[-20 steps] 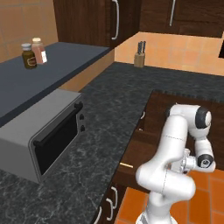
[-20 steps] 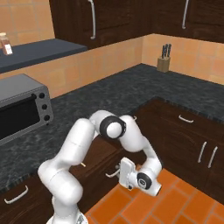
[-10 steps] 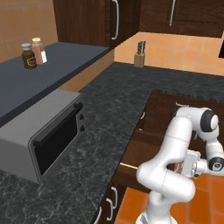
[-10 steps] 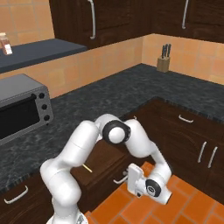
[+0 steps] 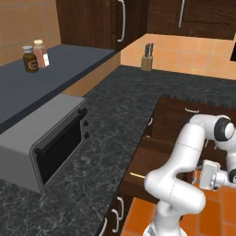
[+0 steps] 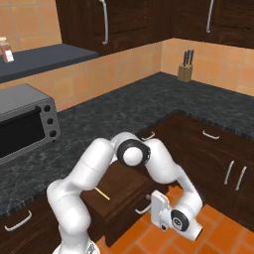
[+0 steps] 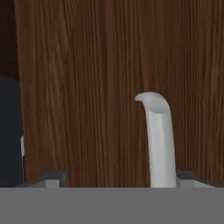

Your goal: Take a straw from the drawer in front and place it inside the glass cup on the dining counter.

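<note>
Letting go of the drawer's curved silver handle [image 7: 158, 140] looks like the step just finished: the end effector [image 6: 155, 214], low and right of centre in the right base view, has come further out toward the tiled floor than half a second ago, and its jaws appear spread, one tip either side of the handle in the hand view rather than pinched on it. Against the pictures from a second ago, the drawer [image 6: 126, 196] now stands pulled well out of the dark cabinet front, its lighter brown inside exposed. That means the opening stage seems done and the pick can follow. The straw [image 6: 102, 193] lies as a thin pale stick on the drawer floor, left of centre in the right base view; in the left base view it sits at lower centre [image 5: 137, 175], beside the arm's white body. It is untouched, and the end effector is well apart from it, in front of the drawer front.

No brand or legible writing can be made out; the two jars [image 5: 35, 56] at upper left are too small to read.
</note>
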Tool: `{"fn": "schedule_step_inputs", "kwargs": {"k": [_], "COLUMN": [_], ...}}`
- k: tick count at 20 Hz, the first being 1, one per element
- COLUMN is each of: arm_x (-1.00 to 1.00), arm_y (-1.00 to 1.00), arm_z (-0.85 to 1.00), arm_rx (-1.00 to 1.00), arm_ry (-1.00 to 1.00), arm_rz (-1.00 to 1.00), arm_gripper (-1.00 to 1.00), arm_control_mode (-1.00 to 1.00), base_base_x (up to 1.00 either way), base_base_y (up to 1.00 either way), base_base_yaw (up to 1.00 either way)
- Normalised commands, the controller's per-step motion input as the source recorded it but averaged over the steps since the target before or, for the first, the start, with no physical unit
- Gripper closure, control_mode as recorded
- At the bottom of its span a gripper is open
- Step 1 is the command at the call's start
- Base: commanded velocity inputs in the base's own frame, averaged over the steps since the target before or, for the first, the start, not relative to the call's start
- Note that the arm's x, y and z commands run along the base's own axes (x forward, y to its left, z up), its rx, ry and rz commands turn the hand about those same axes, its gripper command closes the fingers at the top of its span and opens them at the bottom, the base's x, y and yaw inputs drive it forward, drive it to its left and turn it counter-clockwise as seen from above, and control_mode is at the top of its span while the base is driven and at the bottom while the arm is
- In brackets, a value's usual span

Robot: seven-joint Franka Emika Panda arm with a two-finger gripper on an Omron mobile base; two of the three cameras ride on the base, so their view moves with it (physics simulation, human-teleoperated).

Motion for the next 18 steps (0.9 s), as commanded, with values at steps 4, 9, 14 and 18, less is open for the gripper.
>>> {"fn": "schedule_step_inputs", "kwargs": {"k": [4, 9, 14, 18], "arm_x": [-0.33, 0.03, -0.04, -0.52], "arm_y": [-0.08, -0.24, -0.37, -0.19], "arm_z": [0.76, -0.28, -0.11, 0.50], "arm_rx": [-0.14, -0.06, -0.01, -0.09], "arm_ry": [0.02, 0.11, 0.01, -0.01], "arm_rz": [0.00, -0.04, 0.00, 0.00], "arm_gripper": [-1.00, -1.00, -1.00, -1.00], "arm_control_mode": [-1.00, -1.00, -1.00, -1.00], "base_base_x": [0.00, 0.00, 0.00, 0.00], "base_base_y": [0.00, 0.00, 0.00, 0.00], "base_base_yaw": [0.00, 0.00, 0.00, 0.00]}}
